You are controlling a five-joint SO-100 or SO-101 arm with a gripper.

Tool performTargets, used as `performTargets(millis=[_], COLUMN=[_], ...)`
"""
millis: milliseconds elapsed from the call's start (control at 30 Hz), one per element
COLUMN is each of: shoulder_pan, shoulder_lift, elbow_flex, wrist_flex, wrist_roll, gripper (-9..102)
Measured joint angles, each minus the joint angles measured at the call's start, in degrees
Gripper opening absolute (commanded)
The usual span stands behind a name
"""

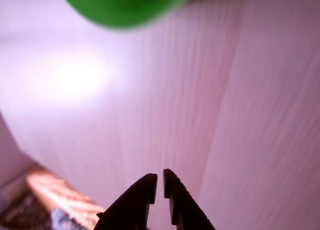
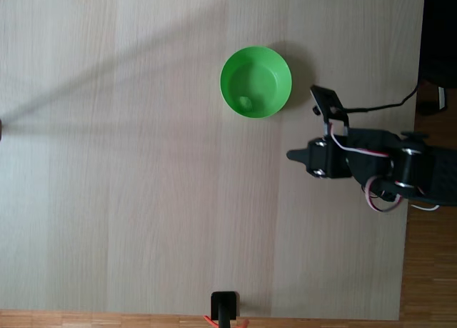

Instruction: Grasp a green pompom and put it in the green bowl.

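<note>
Hand (image 1: 160, 185) nearly closed, only a thin slit between the two dark fingers, nothing in it. In the wrist view it hangs over bare surface (image 1: 210, 115). In the fixed view the hand (image 2: 291, 155) sits to the right of and a bit below the green bowl (image 2: 228, 67), apart from it, pointing left.

Green pompom (image 2: 245, 101) looks to be already inside the bowl: a small paler lump low on the bowl floor, blurry, so not certain. Wrist view catches just the bowl's lower edge at the top, out of focus.

Handling, if a regrasp is needed: pompom likely near weightless, soft, compressible, not fragile or slippery. Pinch across the middle; fibres should give and grip.
</note>
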Motion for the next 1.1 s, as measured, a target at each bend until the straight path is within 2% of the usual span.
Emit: performTargets(millis=[267,500,1100], shoulder_pan=[-7.21,-8.70,-8.79], shoulder_lift=[18.72,33.75,45.00], elbow_flex=[13.80,23.64,34.19], wrist_flex=[0.00,0.35,0.35], wrist_roll=[3.43,3.43,3.34], gripper=[0,0,0])
